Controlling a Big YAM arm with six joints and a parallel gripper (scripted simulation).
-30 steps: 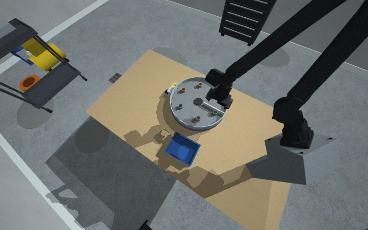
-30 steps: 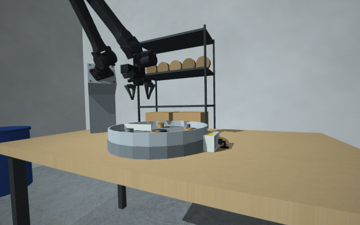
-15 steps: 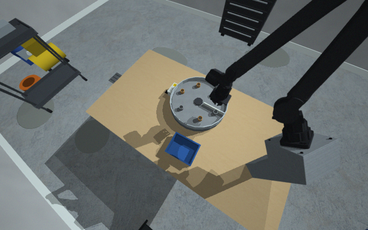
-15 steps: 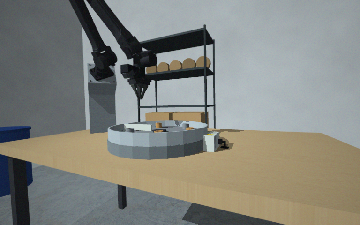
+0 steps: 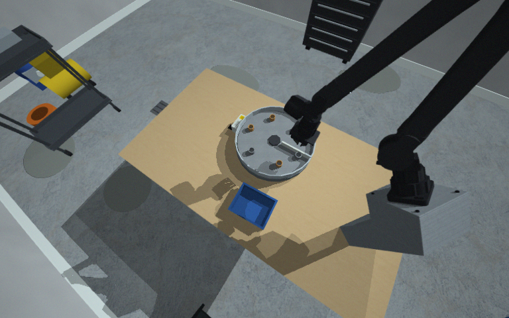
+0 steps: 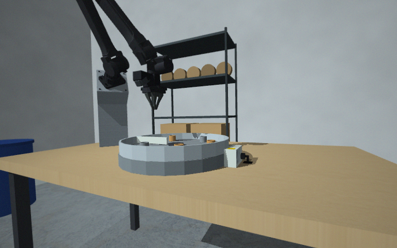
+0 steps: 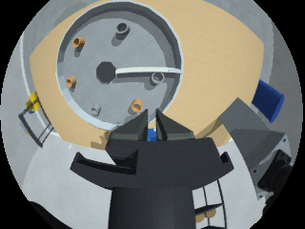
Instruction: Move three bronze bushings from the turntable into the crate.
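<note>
The round grey turntable [image 5: 275, 141] stands mid-table, with a dark hub and a white bar on it. Three bronze bushings lie on it, at its far side [image 5: 272, 117], far left [image 5: 250, 127] and near edge [image 5: 278, 163]. Three grey bushings [image 5: 250, 151] [image 5: 298, 154] lie there too. The blue crate [image 5: 253, 205] stands in front of the turntable; I see no bushing in it. My gripper [image 5: 303, 141] [image 6: 154, 105] hangs well above the turntable's right side, fingers shut with nothing between them. In the wrist view [image 7: 152, 124] the bronze bushings [image 7: 136, 105] [image 7: 71, 80] [image 7: 79, 42] show above the fingers.
A small white box [image 5: 238, 121] sits against the turntable's left rim. The arm's grey pedestal [image 5: 416, 220] stands at the table's right. A dark shelf rack [image 6: 201, 84], a drawer cabinet [image 5: 339, 26] and a blue barrel [image 6: 14, 175] stand off the table.
</note>
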